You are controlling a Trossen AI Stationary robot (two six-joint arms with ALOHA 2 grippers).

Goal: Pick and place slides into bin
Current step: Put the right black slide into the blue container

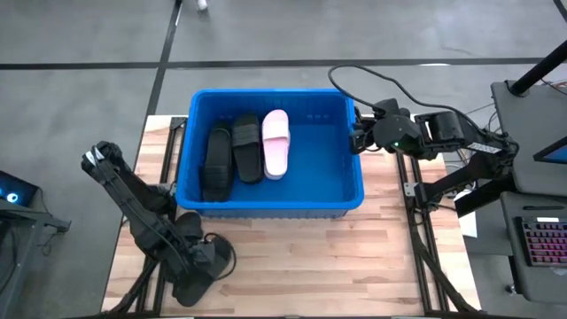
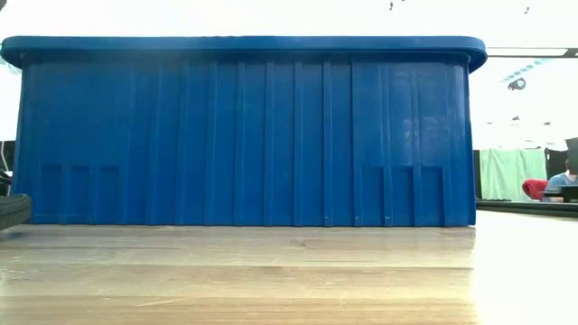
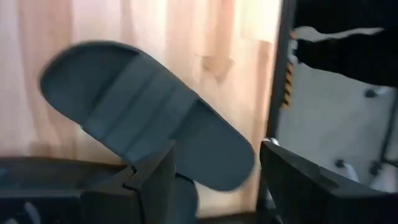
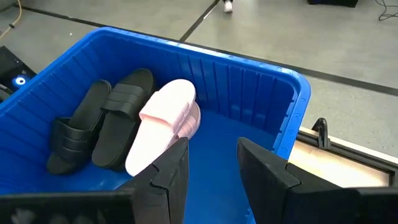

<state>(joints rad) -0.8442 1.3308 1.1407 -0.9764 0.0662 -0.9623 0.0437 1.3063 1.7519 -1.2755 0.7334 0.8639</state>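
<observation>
The blue bin [image 1: 270, 208] stands mid-table and fills the low view [image 2: 244, 135]. In it lie two black slides [image 1: 232, 152] and a pair of pale pink slides [image 1: 275, 142], one lying on the other, side by side on its floor at the left; they also show in the right wrist view [image 4: 102, 121] [image 4: 163, 124]. Another black slide [image 3: 143, 112] lies flat on the table at the near left. My left gripper [image 3: 217, 177] is open, low over that slide's end, one finger on each side. My right gripper [image 4: 211, 165] is open and empty over the bin's right side [image 1: 357, 137]. My left gripper stands open over one end [image 3: 214, 165] of the black slide on the table, coming from above at a slant. One finger [image 3: 155, 177] hides the slide's edge, so I cannot tell whether it touches.
The bin's right half [image 1: 323, 168] is bare blue floor. Bare wooden table [image 1: 319, 266] lies in front of the bin. Dark frame rails [image 1: 416, 230] run along the table's right side, and a desk with a keyboard [image 1: 540, 244] stands beyond.
</observation>
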